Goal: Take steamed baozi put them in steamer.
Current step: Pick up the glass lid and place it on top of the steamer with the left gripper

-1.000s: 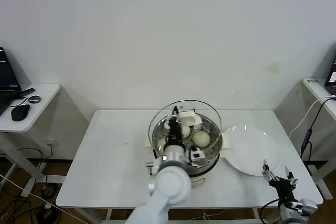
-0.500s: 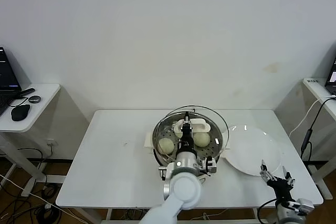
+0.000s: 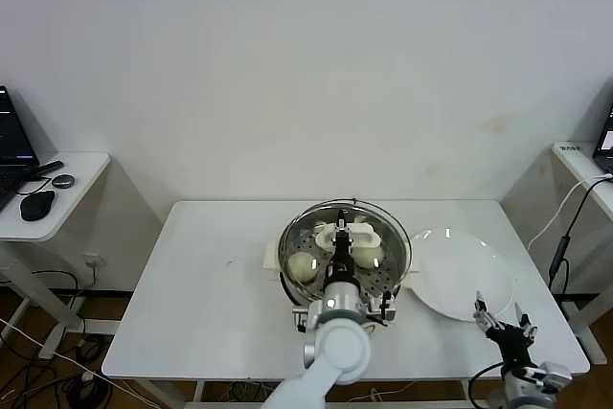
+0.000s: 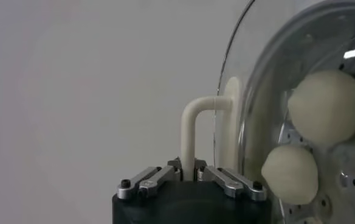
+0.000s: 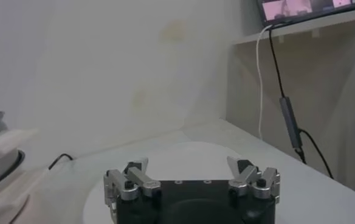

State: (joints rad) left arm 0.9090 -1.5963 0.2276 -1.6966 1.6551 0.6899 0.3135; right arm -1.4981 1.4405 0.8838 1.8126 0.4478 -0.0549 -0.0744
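Observation:
The steamer (image 3: 285, 278), a shiny steel pot, stands mid-table. Through the glass lid (image 3: 306, 227) I see steamed baozi inside, one on the left (image 3: 303, 266) and one on the right (image 3: 370, 254). My left gripper (image 3: 339, 237) is shut on the lid's cream handle and holds the lid level just over the steamer. In the left wrist view the gripper (image 4: 188, 173) pinches the handle (image 4: 189, 128), with two baozi (image 4: 326, 106) (image 4: 290, 173) behind the glass. My right gripper (image 3: 499, 316) hangs open at the table's front right edge, nothing between its fingers.
A flat white plate (image 3: 460, 270) lies right of the steamer, just ahead of the right gripper (image 5: 189, 167). A side desk with a mouse (image 3: 36, 205) stands far left. A cable (image 3: 565, 237) hangs by a desk on the right.
My left gripper carried the lid from a tilted position left of centre to the right and lowered it level over the steamer. The right gripper barely moved.

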